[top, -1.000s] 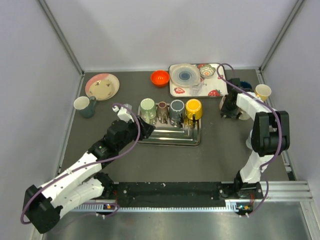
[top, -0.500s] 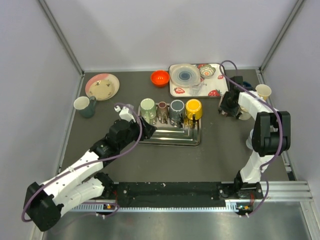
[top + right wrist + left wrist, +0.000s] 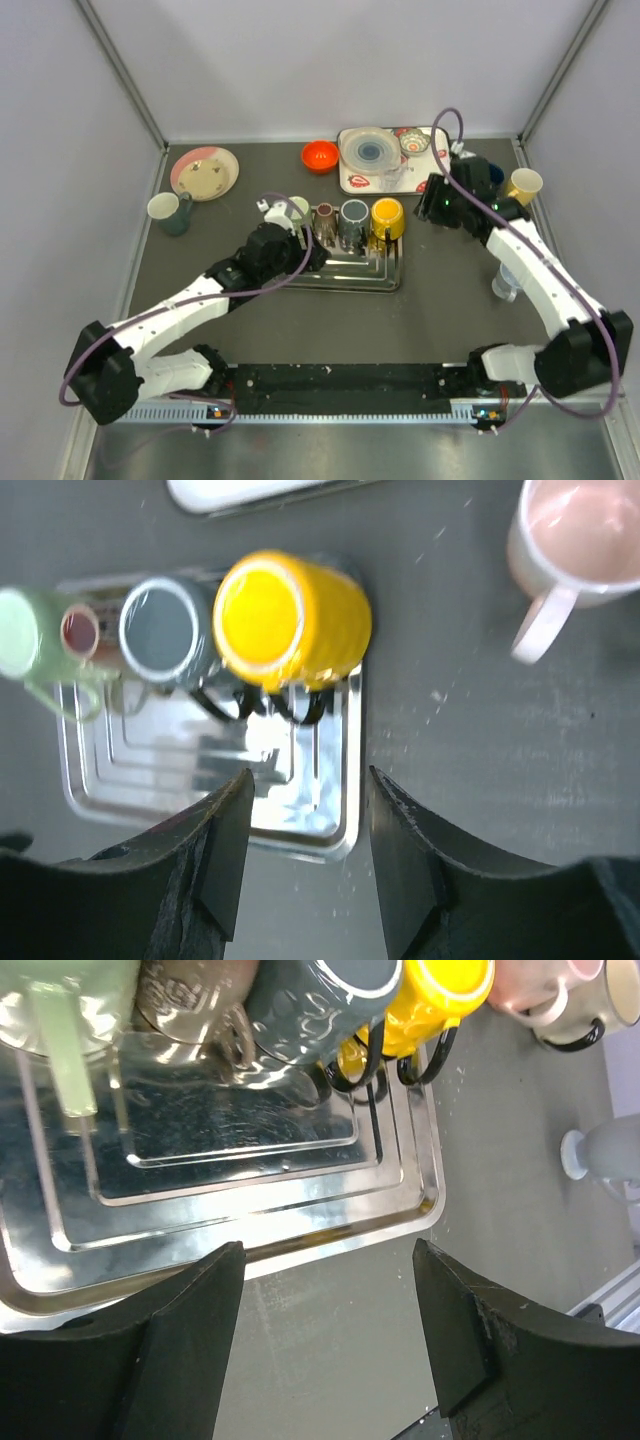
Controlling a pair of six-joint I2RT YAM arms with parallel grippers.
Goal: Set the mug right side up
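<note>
Four mugs stand upside down in a row at the back of the metal tray (image 3: 385, 280): green (image 3: 297, 212), brown (image 3: 325, 222), grey (image 3: 354, 220) and yellow (image 3: 387, 218). My left gripper (image 3: 303, 256) is open and empty, low over the tray's front left; its view (image 3: 330, 1345) shows the tray rim (image 3: 300, 1245) and the mugs above. My right gripper (image 3: 426, 206) is open and empty, just right of the yellow mug (image 3: 290, 615); its view (image 3: 305, 865) looks down on the tray's right edge (image 3: 352, 810). A pink mug (image 3: 575, 540) stands upright on the table to the right.
A cream and pink plate (image 3: 205, 172) and a teal mug (image 3: 170, 212) are at the back left. An orange bowl (image 3: 320, 156) and a strawberry-print tray (image 3: 432, 184) with dishes are at the back. A tan cup (image 3: 525, 184) and a clear glass (image 3: 503, 284) are on the right.
My right gripper has left the spot by the right-hand mugs and moved left toward the yellow mug. My left gripper has moved right, further over the tray.
</note>
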